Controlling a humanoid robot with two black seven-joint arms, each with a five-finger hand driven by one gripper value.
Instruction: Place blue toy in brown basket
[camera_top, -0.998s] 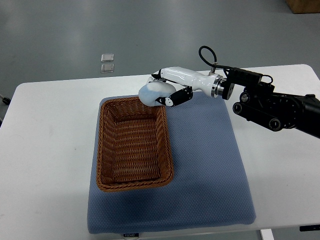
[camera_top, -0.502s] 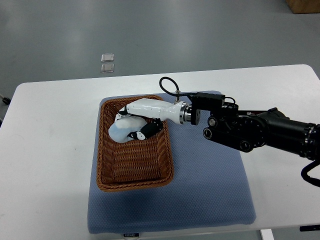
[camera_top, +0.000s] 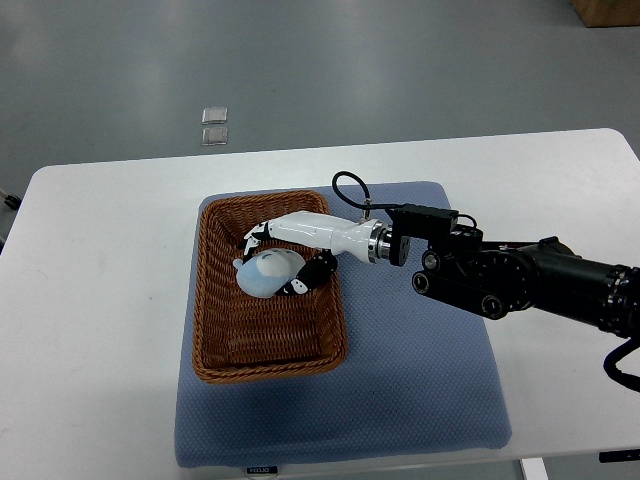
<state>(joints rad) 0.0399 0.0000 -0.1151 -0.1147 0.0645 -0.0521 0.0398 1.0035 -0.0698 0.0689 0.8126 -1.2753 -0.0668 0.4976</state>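
Cupping the blue toy, right hand inside brown basket.

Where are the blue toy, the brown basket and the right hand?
blue toy (camera_top: 263, 276): top view, on its rounded top.
brown basket (camera_top: 204, 300): top view, on its left wall.
right hand (camera_top: 290, 240): top view, on the white back.
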